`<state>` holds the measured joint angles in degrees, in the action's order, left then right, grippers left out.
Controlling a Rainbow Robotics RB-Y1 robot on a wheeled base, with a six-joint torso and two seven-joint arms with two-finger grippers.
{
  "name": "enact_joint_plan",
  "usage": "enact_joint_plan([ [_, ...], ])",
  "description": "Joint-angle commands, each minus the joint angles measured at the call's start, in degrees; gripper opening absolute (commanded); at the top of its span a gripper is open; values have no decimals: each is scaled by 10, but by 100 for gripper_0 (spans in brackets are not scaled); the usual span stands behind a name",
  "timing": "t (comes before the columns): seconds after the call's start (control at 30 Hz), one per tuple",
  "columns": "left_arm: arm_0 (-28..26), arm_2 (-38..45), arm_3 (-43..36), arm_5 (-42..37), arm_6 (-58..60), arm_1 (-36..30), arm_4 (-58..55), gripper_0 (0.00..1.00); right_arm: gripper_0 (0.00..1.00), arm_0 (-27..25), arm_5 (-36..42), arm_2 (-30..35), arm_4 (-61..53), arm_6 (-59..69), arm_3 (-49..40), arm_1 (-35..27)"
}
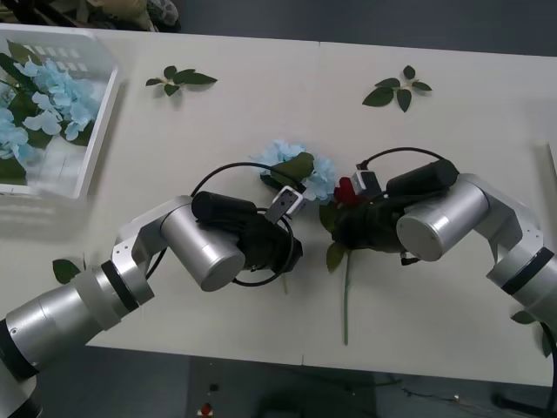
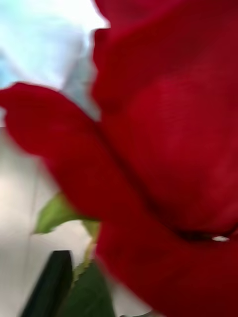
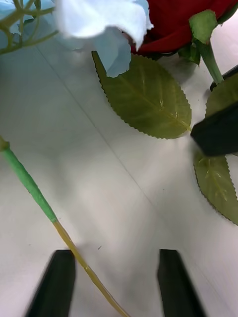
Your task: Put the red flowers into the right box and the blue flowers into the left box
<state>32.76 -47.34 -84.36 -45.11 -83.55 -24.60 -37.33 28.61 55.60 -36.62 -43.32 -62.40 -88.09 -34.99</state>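
Flowers are lying together at the middle of the counter point(image 1: 452, 287): a blue flower point(image 1: 296, 170) with its pale head and big leaf, and just beside it on the right a red flower point(image 1: 346, 193) whose green stem is running down toward the near edge. The left claw point(image 3: 116, 277) is hovering low over the counter beside the blue flower's stem, its two black fingers point(image 3: 52, 282) standing apart with the thin yellow-green stem crossing between them, not yet pinched. Ahead of it, in the left wrist view, the blue petals, a serrated green leaf and the red bloom are lying close together. The right claw point(image 1: 352, 209) is sitting right against the red flower's head; the bloom is crowding the right wrist view, and its fingers are apart. At the far left of the counter the left box point(image 1: 96, 131) is holding several blue flowers point(image 1: 43, 104). Two loose leaf sprigs point(image 1: 181, 78) are lying farther back on the counter, well apart from each other.
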Motion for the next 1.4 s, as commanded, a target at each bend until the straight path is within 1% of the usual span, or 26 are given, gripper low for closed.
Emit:
enact_joint_plan([
  [0.03, 19, -1, -11, 3, 18, 13, 15, 0, 0, 2, -8, -21, 2, 30, 14, 9],
  [0.2, 19, 0, -11, 3, 17, 14, 29, 0, 0, 2, -8, -21, 8, 26, 20, 10],
  [0.47, 14, 16, -11, 3, 18, 10, 107, 0, 0, 7, -8, -19, 9, 26, 14, -3],
  [0.63, 1, 72, -25, 2, 12, -8, 120, 0, 0, 7, 23, 11, -1, 29, -32, -36],
  [0.7, -7, 100, -51, -14, 11, -23, 117, 0, 0, 4, 43, 27, -5, 29, -57, -53],
  [0.77, -15, 141, -110, -69, 10, -52, 103, 0, 0, -2, 65, 52, -29, 29, -86, -77],
  [0.8, -18, 163, -143, -110, 9, -68, 91, 0, 0, -7, 76, 67, -44, 29, -99, -90],
  [0.83, -19, 175, -161, -134, 9, -76, 85, 0, 0, -11, 81, 78, -50, 27, -106, -95],
  [0.9, -24, 224, -237, -241, 6, -111, 67, 0, 0, -29, 104, 124, -72, 25, -135, -117],
  [0.93, -24, 237, -259, -271, 5, -120, 65, 0, 0, -34, 112, 135, -77, 25, -143, -123],
  [0.97, -29, 268, -310, -343, 1, -144, 65, 0, 0, -46, 131, 168, -88, 25, -161, -134],
  [1.0, -31, 286, -340, -383, -1, -162, 65, 0, 0, -54, 146, 192, -94, 25, -173, -140],
  [1.03, -35, 297, -357, -407, -3, -173, 65, 0, 0, -58, 157, 207, -96, 25, -179, -141],
  [1.07, -46, 327, -399, -459, -17, -204, 64, 0, 0, -66, 187, 247, -97, 24, -194, -144],
  [1.13, -63, 356, -433, -494, -39, -235, 63, 0, 0, -73, 217, 288, -99, 21, -203, -147],
  [1.2, -105, 414, -480, -527, -65, -279, 49, 0, 0, -72, 264, 344, -100, 14, -205, -156],
  [1.23, -117, 431, -488, -531, -70, -287, 42, 0, 0, -72, 271, 356, -101, 10, -205, -159],
  [1.27, -147, 480, -505, -542, -81, -302, 16, 0, 0, -69, 284, 377, -100, -11, -205, -166],
  [1.3, -159, 500, -508, -546, -87, -306, 5, 0, 0, -68, 288, 383, -97, -19, -205, -170],
  [1.37, -199, 577, -511, -559, -112, -312, -35, 0, 0, -65, 297, 402, -75, -51, -203, -182],
  [1.4, -210, 595, -508, -562, -121, -312, -38, 0, 0, -65, 297, 405, -69, -59, -200, -186],
])
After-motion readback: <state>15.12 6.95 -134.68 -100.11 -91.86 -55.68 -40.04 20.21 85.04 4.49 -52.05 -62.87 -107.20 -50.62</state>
